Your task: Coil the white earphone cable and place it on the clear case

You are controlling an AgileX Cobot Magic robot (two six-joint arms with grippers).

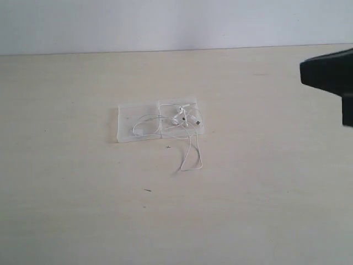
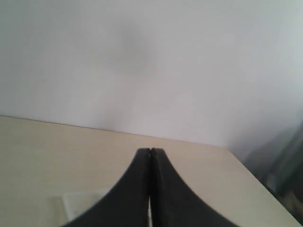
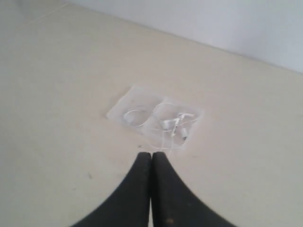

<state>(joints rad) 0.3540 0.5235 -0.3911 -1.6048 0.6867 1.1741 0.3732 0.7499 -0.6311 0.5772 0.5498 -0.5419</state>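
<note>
The clear case (image 1: 128,122) lies flat in the middle of the table, its two square halves side by side. The white earphone cable (image 1: 179,118) is bundled loosely on it, mostly on the right half, and one loop (image 1: 193,160) hangs off the near edge onto the table. The right wrist view shows the case (image 3: 122,108) and the cable (image 3: 175,124) well ahead of my right gripper (image 3: 151,155), which is shut and empty. My left gripper (image 2: 150,151) is shut and empty too, with a pale translucent corner (image 2: 78,204) beside it, perhaps the case.
A black part of the right arm (image 1: 330,74) juts in at the right edge of the exterior view. The beige table (image 1: 83,210) ends at a pale wall behind. A small dark speck (image 1: 148,190) lies in front of the case.
</note>
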